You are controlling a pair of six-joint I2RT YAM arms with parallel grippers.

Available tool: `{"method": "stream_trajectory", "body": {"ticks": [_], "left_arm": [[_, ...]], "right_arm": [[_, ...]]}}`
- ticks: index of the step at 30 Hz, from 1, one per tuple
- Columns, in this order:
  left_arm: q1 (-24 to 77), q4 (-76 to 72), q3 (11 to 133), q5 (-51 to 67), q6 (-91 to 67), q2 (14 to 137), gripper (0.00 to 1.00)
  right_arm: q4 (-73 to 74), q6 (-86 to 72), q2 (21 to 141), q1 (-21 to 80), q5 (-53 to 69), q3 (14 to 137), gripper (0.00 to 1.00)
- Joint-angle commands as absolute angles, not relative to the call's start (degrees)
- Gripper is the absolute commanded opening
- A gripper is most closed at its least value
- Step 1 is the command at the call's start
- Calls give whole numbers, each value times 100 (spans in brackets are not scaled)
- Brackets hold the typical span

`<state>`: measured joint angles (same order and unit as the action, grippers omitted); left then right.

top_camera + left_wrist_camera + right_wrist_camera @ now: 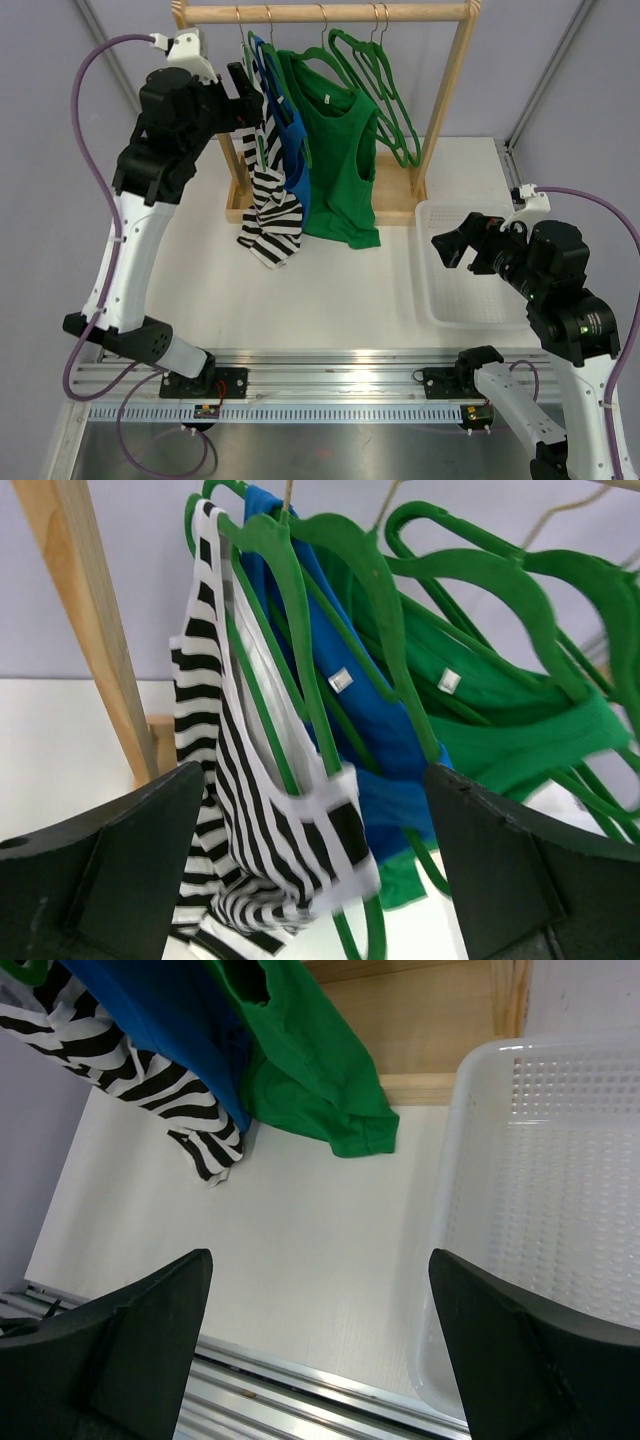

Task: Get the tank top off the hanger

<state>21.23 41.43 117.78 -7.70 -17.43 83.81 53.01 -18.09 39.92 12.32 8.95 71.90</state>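
Our left gripper point(315, 810), jaws spread and empty, frames the striped tank top point(230, 780) on its green hanger point(262, 542) at eleven o'clock, so we judge this the reach: next we must pinch a strap point(205, 565) and slip it off, the right gripper point(320, 1300) likewise released at three o'clock.

No readable text, garment tags blank

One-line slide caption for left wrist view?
Left jaws open before the black-and-white striped tank top on its green plastic hanger, blue tank top behind.
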Motion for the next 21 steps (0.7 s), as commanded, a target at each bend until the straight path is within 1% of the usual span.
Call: {"method": "stream_trajectory", "body": {"ticks": [1, 4, 7, 8, 11, 12, 14, 15, 16, 17, 18, 19, 21], "left_arm": [[2180, 3436, 12286, -1352, -1346, 8874, 90], [2180, 3743, 12971, -1765, -1205, 9550, 86], [2180, 3884, 13499, -2099, -1073, 10026, 76], [2180, 3859, 13552, -2170, -1037, 10089, 69], [2180, 3797, 13605, -2276, -958, 10282, 55], [2188, 3797, 13658, -2294, -941, 10327, 48], [2188, 3823, 13711, -2320, -932, 10423, 39], [2197, 3832, 13737, -2320, -914, 10433, 33], [2206, 3815, 13737, -2338, -888, 10441, 31], [2223, 3814, 13737, -2347, -870, 10441, 28], [2250, 3797, 13746, -2381, -844, 10424, 20], [2276, 3788, 13737, -2434, -826, 10406, 18], [2346, 3771, 13746, -2504, -748, 10336, 9]], "right_arm": [[5150, -1872, 3920, 1257, 1309, 7111, 96], [5220, -1855, 3920, 1266, 1380, 7084, 95], [5229, -1837, 3902, 1266, 1441, 7040, 95], [5229, -1828, 3868, 1266, 1450, 7005, 95], [5247, -1819, 3850, 1266, 1485, 6961, 94], [5256, -1811, 3841, 1257, 1503, 6961, 94], [5273, -1793, 3841, 1257, 1494, 6952, 94], [5265, -1784, 3841, 1266, 1494, 6952, 94], [5282, -1767, 3832, 1266, 1494, 6952, 94], [5291, -1758, 3832, 1266, 1494, 6943, 94], [5291, -1758, 3832, 1266, 1503, 6952, 94], [5282, -1758, 3841, 1266, 1494, 6935, 94], [5265, -1758, 3849, 1266, 1503, 6908, 94]]}}
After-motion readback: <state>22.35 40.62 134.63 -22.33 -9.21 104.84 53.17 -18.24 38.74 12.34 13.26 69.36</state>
